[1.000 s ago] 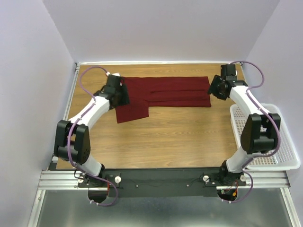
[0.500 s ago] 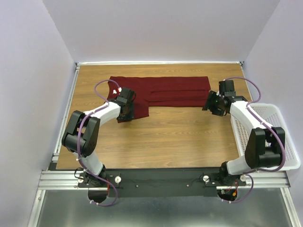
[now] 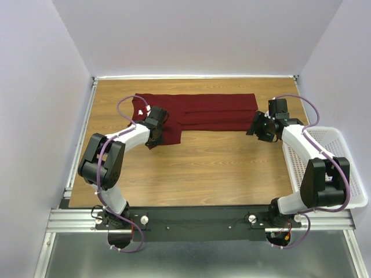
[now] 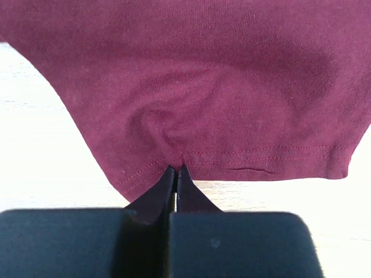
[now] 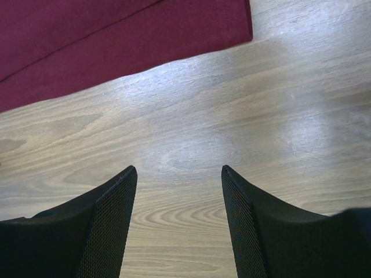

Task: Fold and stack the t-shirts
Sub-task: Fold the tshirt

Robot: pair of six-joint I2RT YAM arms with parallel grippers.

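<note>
A maroon t-shirt (image 3: pixel 208 112) lies flat along the far side of the wooden table, partly folded, with one sleeve flap sticking out toward me at its left end. My left gripper (image 3: pixel 156 134) is shut on the stitched hem of that flap, and the cloth (image 4: pixel 203 87) puckers just beyond the closed tips (image 4: pixel 175 168). My right gripper (image 3: pixel 255 128) stands open low over bare wood just off the shirt's near right corner, with nothing between its fingers (image 5: pixel 178 169). The shirt's edge (image 5: pixel 116 40) crosses the top of the right wrist view.
A white mesh basket (image 3: pixel 360 196) sits at the table's right edge beside the right arm. Bare wood table (image 3: pixel 203 174) stretches between the shirt and the arm bases. Walls close in the far, left and right sides.
My left gripper moved from the shirt's left end down to the sleeve flap's hem and shut on it. My right gripper drew slightly toward me, off the shirt's right edge, staying open.
</note>
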